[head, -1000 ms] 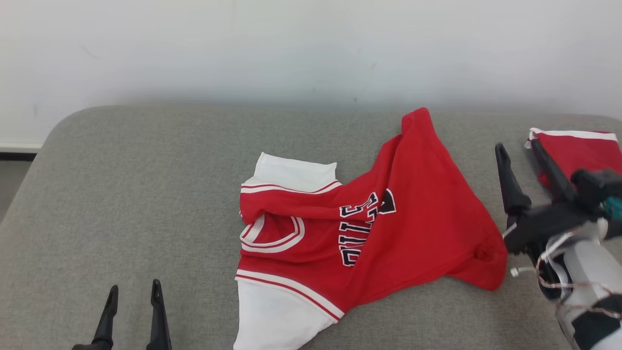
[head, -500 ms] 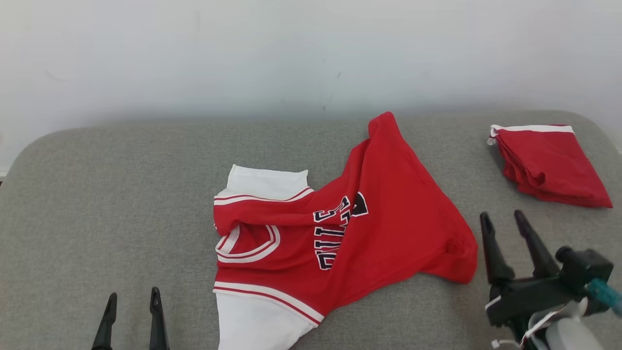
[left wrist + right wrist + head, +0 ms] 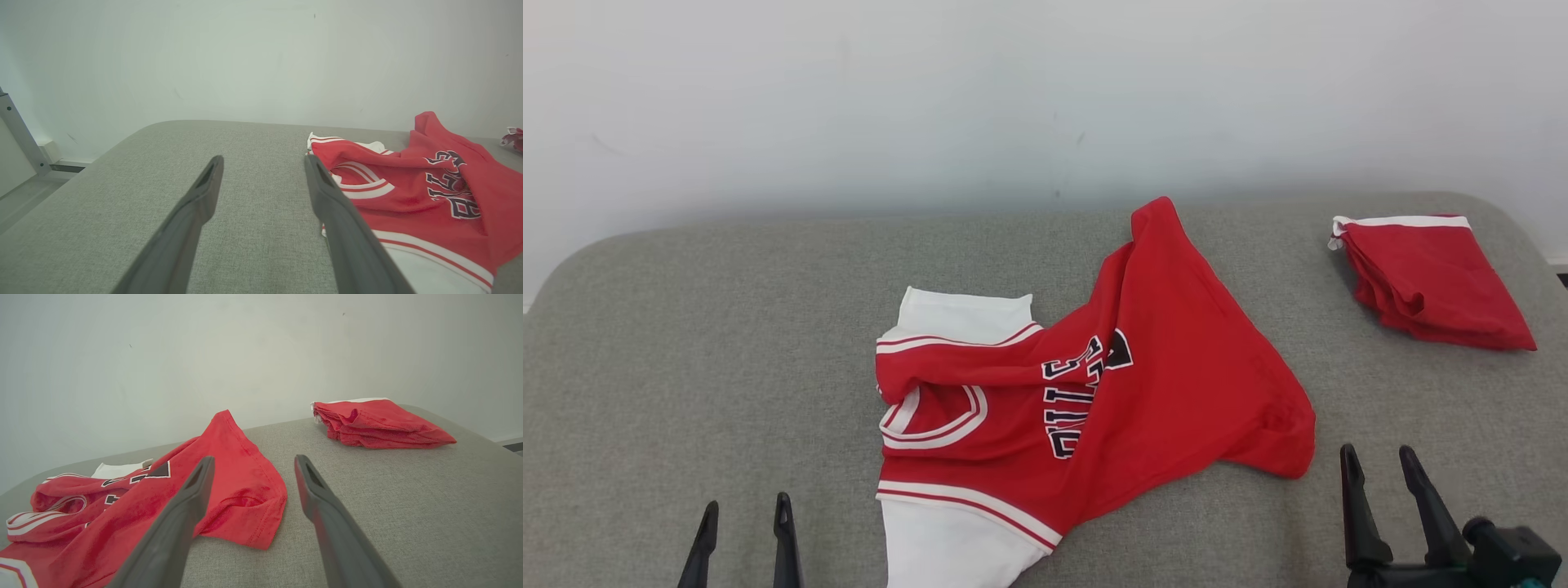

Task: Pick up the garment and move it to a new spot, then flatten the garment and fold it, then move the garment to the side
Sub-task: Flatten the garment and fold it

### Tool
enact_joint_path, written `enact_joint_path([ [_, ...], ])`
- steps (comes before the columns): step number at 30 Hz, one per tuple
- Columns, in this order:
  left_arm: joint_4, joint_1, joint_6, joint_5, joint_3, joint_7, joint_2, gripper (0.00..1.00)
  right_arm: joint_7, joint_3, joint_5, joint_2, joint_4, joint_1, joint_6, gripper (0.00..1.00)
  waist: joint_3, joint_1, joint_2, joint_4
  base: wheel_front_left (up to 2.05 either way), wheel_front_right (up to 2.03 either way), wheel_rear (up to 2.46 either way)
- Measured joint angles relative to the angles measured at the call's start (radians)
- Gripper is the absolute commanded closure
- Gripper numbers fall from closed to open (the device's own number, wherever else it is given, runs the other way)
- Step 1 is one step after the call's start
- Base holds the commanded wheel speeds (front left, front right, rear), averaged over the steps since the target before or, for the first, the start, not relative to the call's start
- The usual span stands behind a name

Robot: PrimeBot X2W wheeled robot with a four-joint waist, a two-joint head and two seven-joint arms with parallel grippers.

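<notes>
Presently, the red and white jersey (image 3: 1094, 408) lies crumpled and unfolded at centre frame on the grey padded surface (image 3: 727, 343), one red corner peaked toward the wall (image 3: 1013, 98). Left gripper (image 3: 747, 502), lower left: jaws spread, empty, clear of the cloth. Right gripper (image 3: 1377, 451), lower right: jaws spread, empty, near the hem, not touching. A folded red garment (image 3: 1429, 282) sits upper right, well apart.
</notes>
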Motion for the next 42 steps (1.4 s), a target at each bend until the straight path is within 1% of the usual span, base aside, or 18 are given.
enact_joint_path([
  [3,0.001,0.006,-0.01,0.008,-0.003,0.0,0.009,0.0,0.0,-0.022,-0.011,0.029,-0.012,0.028,0.0,0.0,-0.005,0.0,0.0,0.002,0.0,0.0,0.0],
  [9,0.008,0.019,-0.02,0.024,-0.015,0.0,0.027,0.0,0.0,-0.039,-0.03,0.042,-0.009,0.05,0.0,0.0,-0.01,0.0001,0.0,0.01,0.0,0.0,0.0],
  [14,0.047,0.028,-0.036,0.031,-0.059,0.0,0.043,0.0,0.0,-0.04,-0.04,0.018,0.025,0.04,0.0,0.0,-0.009,0.0001,0.0,0.022,0.0,0.0,0.0],
  [18,0.088,0.028,-0.045,0.012,-0.098,0.0,0.047,0.0,0.004,-0.041,-0.044,-0.011,0.064,-0.001,0.0,0.0,-0.003,0.0001,0.0,0.027,0.0,0.0,0.0],
  [22,0.151,0.009,-0.047,-0.006,-0.162,0.0,0.051,0.0,0.011,-0.042,-0.026,-0.029,0.128,-0.06,0.0,0.0,0.009,0.0001,0.0,0.03,0.0,0.0,0.0],
  [23,0.151,0.009,-0.047,-0.006,-0.162,0.0,0.051,0.0,0.011,-0.042,-0.026,-0.029,0.128,-0.06,0.0,0.0,0.009,0.0001,0.0,0.03,0.0,0.0,0.0],
  [26,0.212,-0.012,-0.052,-0.029,-0.219,0.0,0.053,0.0,0.012,-0.037,-0.025,-0.047,0.189,-0.114,0.0,0.0,0.025,0.0001,0.0,0.031,0.0,0.0,0.0],
  [30,0.287,-0.04,-0.053,-0.059,-0.306,0.0,0.062,0.0,0.024,-0.02,-0.023,-0.061,0.305,-0.198,0.0,0.0,0.049,0.0001,0.0001,0.033,0.0,0.0,0.0],
  [36,0.373,-0.085,-0.053,-0.103,-0.367,0.0,0.067,0.0,0.037,0.03,-0.023,-0.084,0.486,-0.324,0.0,0.0,0.077,0.0002,0.0001,0.038,0.0,0.0,0.0],
  [42,0.419,-0.12,-0.053,-0.124,-0.388,0.0,0.065,0.0,0.04,0.076,-0.021,-0.102,0.634,-0.418,0.0,0.0,0.093,0.0002,0.0,0.048,0.0,0.0,0.0],
])
